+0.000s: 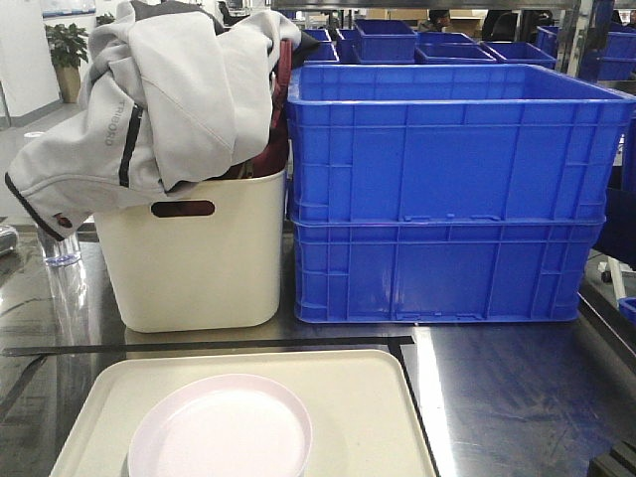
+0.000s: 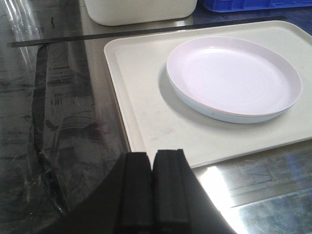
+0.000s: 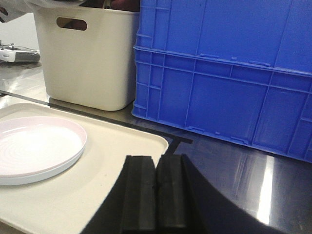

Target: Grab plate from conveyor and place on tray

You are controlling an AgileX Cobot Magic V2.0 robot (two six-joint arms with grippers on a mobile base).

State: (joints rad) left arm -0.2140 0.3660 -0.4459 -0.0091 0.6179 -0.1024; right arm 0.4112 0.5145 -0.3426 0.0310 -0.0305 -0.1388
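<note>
Stainless steel tabletop (image 1: 517,388) runs under everything you see here, and going left to right: your left gripper (image 2: 152,187) hangs with its black jaws pressed together, holding nothing, just off the near-left edge of the cream tray (image 2: 141,112). The pale plate (image 2: 233,78) already lies flat on that tray, ahead and to the right of this gripper and apart from it; being round, it has no long axis to line up with. To the right, your right gripper (image 3: 155,190) is also closed and empty, well above the tray's near-right part, with the plate (image 3: 34,148) ahead and to its left. Both arms stand near the plate; I judge neither clearly nearer. The conveyor shows in none of the views, so I cannot tell you which way the next plate lies. Room on the tray: bare surface lies to the plate's left and right in the front view, too narrow on either side for a second plate to lie flat. Behind the tray, a strip of dark tape (image 1: 219,345), then the cream tub (image 1: 189,258) draped with a grey jacket (image 1: 169,89) and the stacked blue crates (image 1: 447,199) close off the far side, so keep your swings low and sideways.
</note>
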